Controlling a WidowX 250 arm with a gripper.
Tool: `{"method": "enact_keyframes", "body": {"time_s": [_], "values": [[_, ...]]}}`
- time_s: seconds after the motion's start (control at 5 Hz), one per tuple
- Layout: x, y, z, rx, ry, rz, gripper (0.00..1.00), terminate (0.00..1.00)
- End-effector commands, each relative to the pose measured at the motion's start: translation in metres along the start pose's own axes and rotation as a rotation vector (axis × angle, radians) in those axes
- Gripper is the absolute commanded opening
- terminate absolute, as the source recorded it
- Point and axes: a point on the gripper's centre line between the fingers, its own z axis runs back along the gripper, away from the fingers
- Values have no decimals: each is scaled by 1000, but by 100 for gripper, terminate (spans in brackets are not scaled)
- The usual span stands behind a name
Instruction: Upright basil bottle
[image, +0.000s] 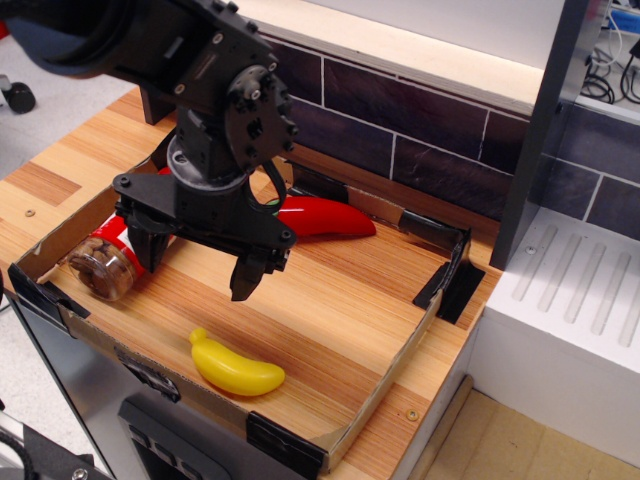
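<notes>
The basil bottle (108, 262) lies on its side at the left of the wooden tray, its clear base with brownish contents facing the front and its red-and-white label partly hidden behind my gripper. Its cap end is hidden. My black gripper (198, 268) hangs over the tray just right of the bottle, jaws open, with one finger (147, 247) next to the bottle and the other finger (250, 275) above bare wood. It holds nothing.
A glossy red toy chili pepper (325, 219) lies at the tray's back. A yellow banana (235, 368) lies near the front edge. A low cardboard rim (385, 385) with black corner clips surrounds the tray. A white drainer (570, 300) stands to the right.
</notes>
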Motion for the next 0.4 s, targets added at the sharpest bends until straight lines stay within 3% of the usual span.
{"method": "enact_keyframes", "body": {"time_s": [0.0,0.2], "values": [[0,0,0,0,0,0,100,0],[33,15,-5,-24,-60,34,100,0]]}}
